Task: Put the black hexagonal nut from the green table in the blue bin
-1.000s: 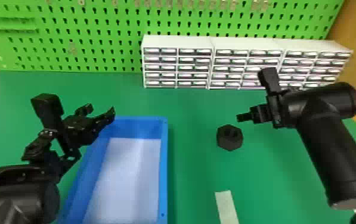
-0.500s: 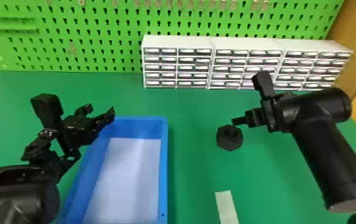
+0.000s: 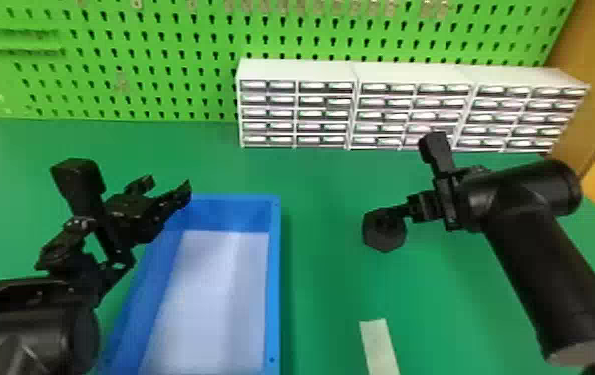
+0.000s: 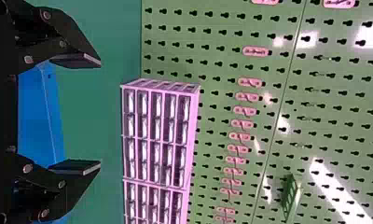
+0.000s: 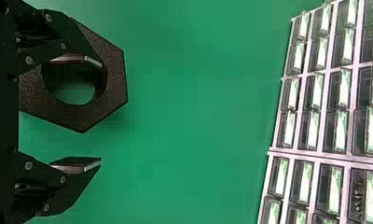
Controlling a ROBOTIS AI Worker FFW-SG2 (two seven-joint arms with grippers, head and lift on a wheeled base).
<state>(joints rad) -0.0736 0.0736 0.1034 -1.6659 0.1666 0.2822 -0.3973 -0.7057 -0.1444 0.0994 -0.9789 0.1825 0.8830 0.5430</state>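
In the head view my right gripper (image 3: pixel 405 209) stands over the right edge of the black hexagonal nut (image 3: pixel 383 238), which lies flat on the green table (image 3: pixel 321 279). In the right wrist view this gripper (image 5: pixel 100 114) is open; one finger overlaps the hole of the nut (image 5: pixel 114 84), the other stands outside it over bare table. Whether they touch the nut, I cannot tell. At the left, my left gripper (image 3: pixel 169 187) is parked above the far left part of the blue bin (image 3: pixel 273 279). It is open, with nothing between its fingers, in the left wrist view (image 4: pixel 100 114).
White drawer cabinets (image 3: pixel 296 70) stand along the back of the table, before a green pegboard (image 3: pixel 161 60). A pale strip (image 3: pixel 379 346) lies on the table near the front, between the bin and the right arm. The bin's wall rises left of the nut.
The right arm has moved left and slightly toward the front, bringing its gripper from beside the nut to over its edge. The left arm and the nut have kept their places.
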